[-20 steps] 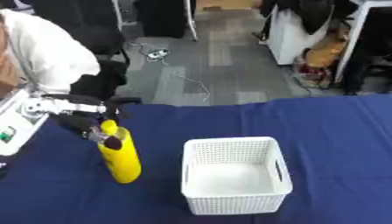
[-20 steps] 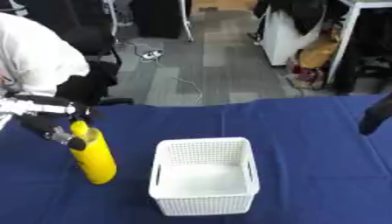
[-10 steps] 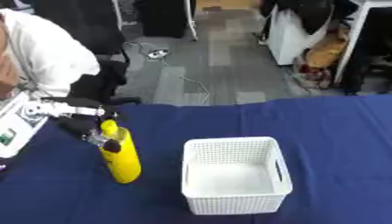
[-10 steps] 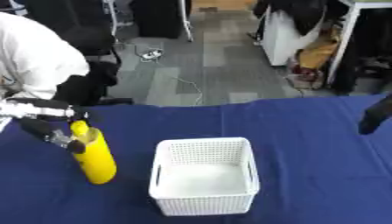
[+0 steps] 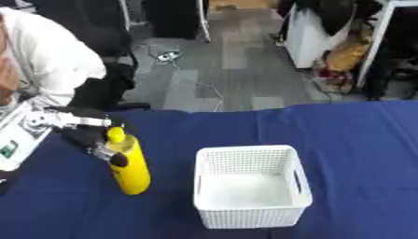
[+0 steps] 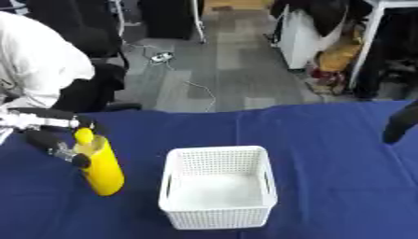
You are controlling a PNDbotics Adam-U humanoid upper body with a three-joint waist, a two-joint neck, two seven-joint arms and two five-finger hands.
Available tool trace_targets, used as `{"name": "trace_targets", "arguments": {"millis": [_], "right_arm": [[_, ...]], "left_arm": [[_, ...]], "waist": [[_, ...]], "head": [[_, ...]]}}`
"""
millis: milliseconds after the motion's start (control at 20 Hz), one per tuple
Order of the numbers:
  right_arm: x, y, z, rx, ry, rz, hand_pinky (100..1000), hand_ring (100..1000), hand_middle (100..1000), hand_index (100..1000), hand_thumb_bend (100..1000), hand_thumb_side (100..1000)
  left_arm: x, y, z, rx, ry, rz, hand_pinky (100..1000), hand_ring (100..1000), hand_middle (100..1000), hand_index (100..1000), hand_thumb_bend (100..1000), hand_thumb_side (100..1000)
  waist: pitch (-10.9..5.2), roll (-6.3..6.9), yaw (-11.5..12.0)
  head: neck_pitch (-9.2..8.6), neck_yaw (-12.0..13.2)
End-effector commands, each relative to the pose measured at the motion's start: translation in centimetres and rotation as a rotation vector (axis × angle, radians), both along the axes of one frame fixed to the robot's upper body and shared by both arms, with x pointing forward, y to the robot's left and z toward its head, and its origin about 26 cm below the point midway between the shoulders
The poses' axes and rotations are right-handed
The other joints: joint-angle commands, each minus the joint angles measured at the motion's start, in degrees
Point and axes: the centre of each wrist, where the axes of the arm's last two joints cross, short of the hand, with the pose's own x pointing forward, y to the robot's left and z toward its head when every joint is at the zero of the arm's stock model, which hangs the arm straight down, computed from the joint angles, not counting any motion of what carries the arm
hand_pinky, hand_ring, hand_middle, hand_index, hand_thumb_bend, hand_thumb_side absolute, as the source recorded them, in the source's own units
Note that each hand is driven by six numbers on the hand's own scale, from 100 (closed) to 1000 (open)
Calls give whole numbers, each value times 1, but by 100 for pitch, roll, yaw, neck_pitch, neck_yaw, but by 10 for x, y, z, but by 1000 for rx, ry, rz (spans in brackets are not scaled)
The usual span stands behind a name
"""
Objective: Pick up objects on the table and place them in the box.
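Note:
A yellow bottle (image 5: 130,165) stands upright on the blue table, left of the white basket (image 5: 249,186). My left hand (image 5: 88,135) comes in from the left and is open, its fingers on either side of the bottle's neck and upper body. The basket holds nothing that I can see. In the right eye view a dark part of my right hand (image 6: 400,122) shows at the right edge, above the table; its fingers cannot be made out.
The blue table (image 5: 351,140) stretches to the right of the basket. A person in white (image 5: 45,65) sits beyond the table's far left corner. My white left arm shows at the left edge.

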Motion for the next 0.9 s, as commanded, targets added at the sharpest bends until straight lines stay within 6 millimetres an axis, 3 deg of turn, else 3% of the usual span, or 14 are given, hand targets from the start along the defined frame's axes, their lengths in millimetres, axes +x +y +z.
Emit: {"name": "trace_targets", "arguments": {"millis": [50,900], "right_arm": [[-3,1,10,-6,-36,12,433,421,482,635,283,912],[-2,2,12,-6,-44,17,433,421,482,635,284,911]], "left_arm": [[-3,6,10,64,18,-55,788,915,1000,1000,861,813],[0,5,11,80,16,-44,790,915,1000,1000,846,811]], "waist": [[-71,-11,-10],[2,-22,-48]], "head": [[-3,-19],[-55,1]]}}
